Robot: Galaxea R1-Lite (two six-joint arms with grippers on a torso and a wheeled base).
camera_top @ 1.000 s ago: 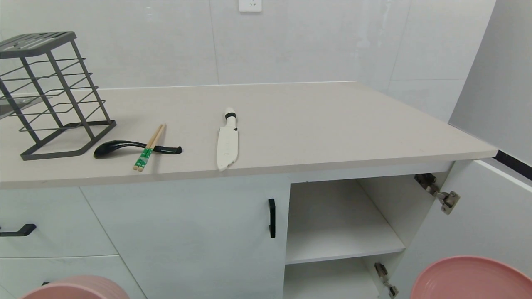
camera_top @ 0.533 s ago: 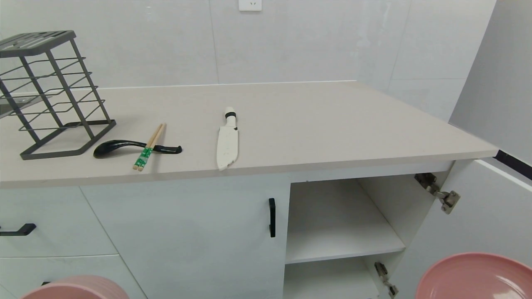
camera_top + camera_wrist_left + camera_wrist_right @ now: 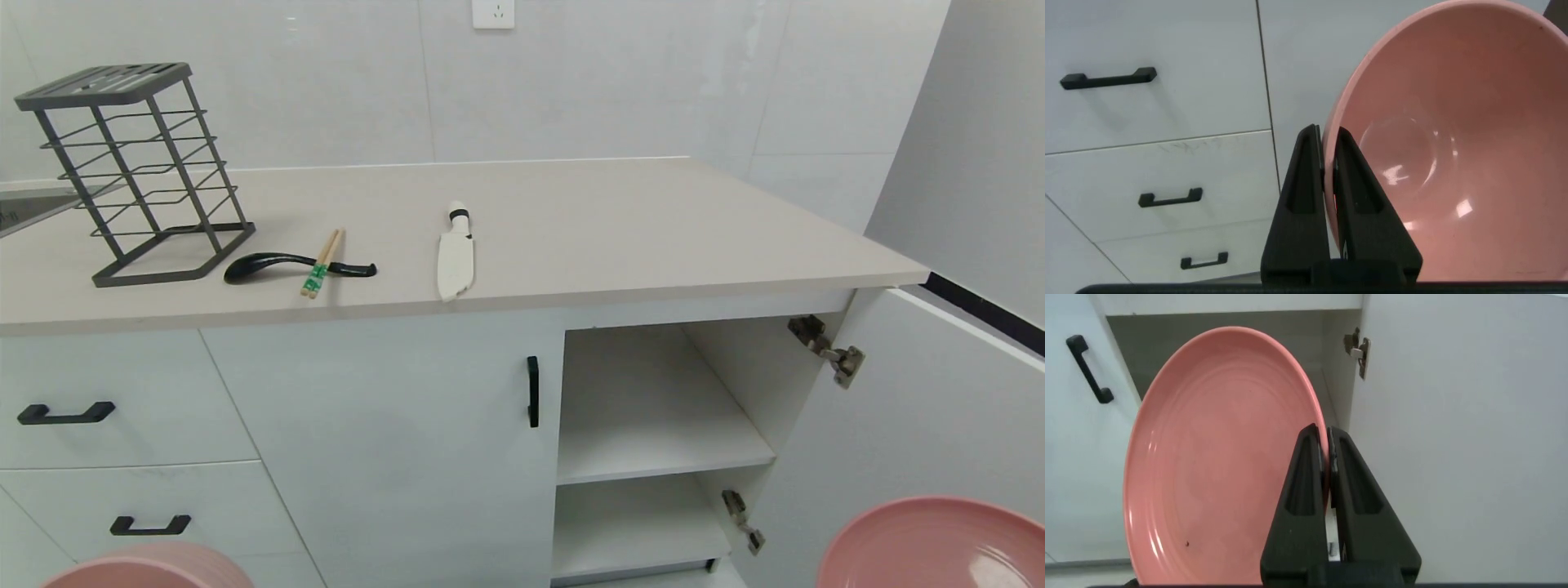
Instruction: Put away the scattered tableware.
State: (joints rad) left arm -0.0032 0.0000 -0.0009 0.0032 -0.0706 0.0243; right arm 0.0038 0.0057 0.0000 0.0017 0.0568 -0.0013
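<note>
My left gripper (image 3: pixel 1328 175) is shut on the rim of a pink bowl (image 3: pixel 1437 139); the bowl's edge also shows low at the left in the head view as pink bowl (image 3: pixel 147 567). My right gripper (image 3: pixel 1326 478) is shut on the rim of a pink plate (image 3: pixel 1217 449), seen low at the right as pink plate (image 3: pixel 931 543). Both are held in front of the white cabinets, below the counter. On the counter (image 3: pixel 612 220) lie a black spoon (image 3: pixel 269 265), a pair of chopsticks (image 3: pixel 322 263) across it, and a white knife (image 3: pixel 455 255).
A dark wire rack (image 3: pixel 139 171) stands at the counter's left. The right cabinet's door (image 3: pixel 922 392) hangs open, showing two bare shelves (image 3: pixel 653 433). Drawers with black handles (image 3: pixel 65 412) are at the left, and a closed door with a black handle (image 3: pixel 532 390) in the middle.
The head camera has moved back and down, so more of the cabinet front and lower shelf shows. The plate and bowl stay low in view; the counter items lie as before.
</note>
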